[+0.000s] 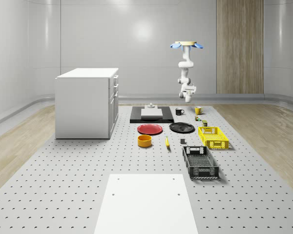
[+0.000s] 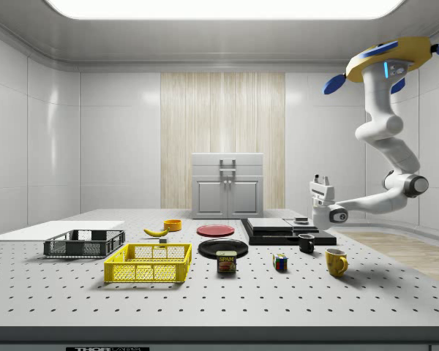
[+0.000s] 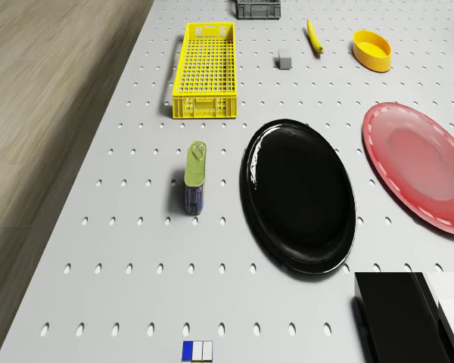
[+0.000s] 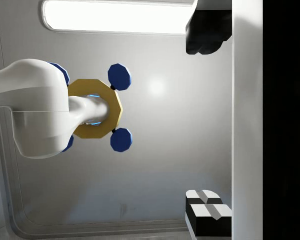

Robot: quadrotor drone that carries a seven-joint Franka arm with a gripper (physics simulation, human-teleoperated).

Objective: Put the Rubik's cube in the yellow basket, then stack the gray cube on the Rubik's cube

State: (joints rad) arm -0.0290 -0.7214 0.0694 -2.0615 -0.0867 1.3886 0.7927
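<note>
The Rubik's cube sits on the table between a tin can and a yellow mug; in the drone view the Rubik's cube is at the picture's edge. The yellow basket holds nothing. A small gray cube lies on the table between the basket and a banana. The drone hovers high over the table's far end by the mugs. My gripper is open, turned up toward the ceiling, well above the table.
A black plate, a red plate, an orange bowl and a banana lie mid-table. A black basket stands nearer than the yellow one. A black slab, a black mug and a cabinet stand farther back.
</note>
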